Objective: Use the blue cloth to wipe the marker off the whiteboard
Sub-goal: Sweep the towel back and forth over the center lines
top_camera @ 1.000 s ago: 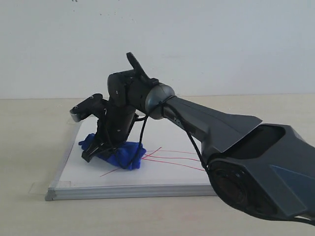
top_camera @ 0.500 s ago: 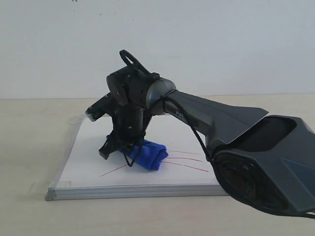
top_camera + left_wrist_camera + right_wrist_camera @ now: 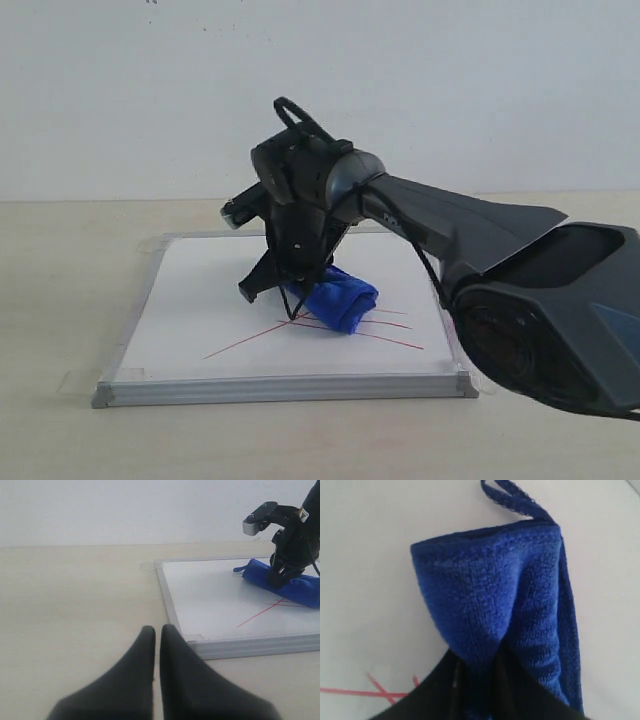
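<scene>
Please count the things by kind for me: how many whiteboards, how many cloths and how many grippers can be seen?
whiteboard: 1
blue cloth: 1
grippers: 2, the left gripper and the right gripper
Total: 4

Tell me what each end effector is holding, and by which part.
The right end effector pinches the blue cloth by a bunched fold, pressing it on the whiteboard. The left end effector is shut on nothing.
</scene>
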